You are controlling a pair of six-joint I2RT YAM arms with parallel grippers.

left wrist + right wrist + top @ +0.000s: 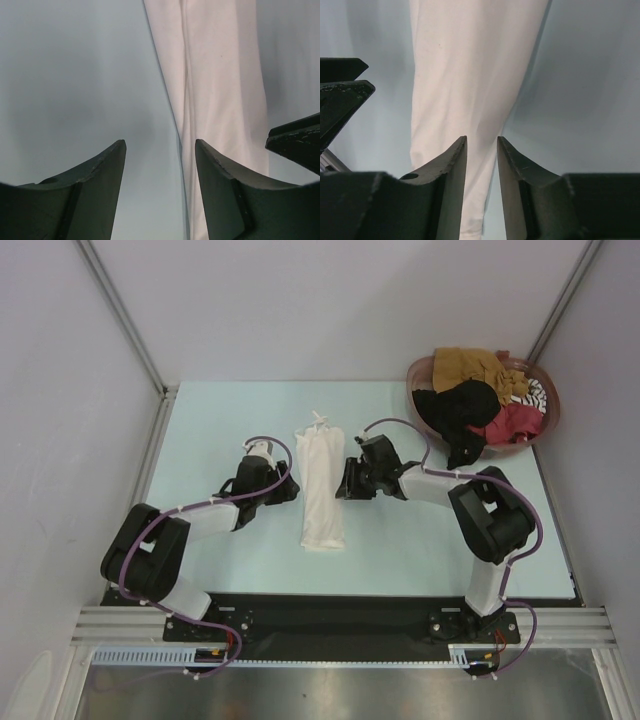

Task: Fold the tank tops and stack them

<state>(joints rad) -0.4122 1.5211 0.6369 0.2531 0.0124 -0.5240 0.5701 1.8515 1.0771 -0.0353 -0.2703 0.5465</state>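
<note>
A: White tank top (321,490) lies mid table (200,430), a long strip between the arms. Left gripper (160,142) is spread at its left edge. Right gripper (482,137) has its jaws narrowly parted over the right edge, no cloth visibly pinched.
B: Pinch both edges level before folding end to end.

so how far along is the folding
Done: the white top lies folded lengthwise into a narrow strip on the table. In hand: open jaws flank it, gripping nothing; it looks due a crosswise fold. To do: the other tops are heaped in the basket, and no stack exists.
</note>
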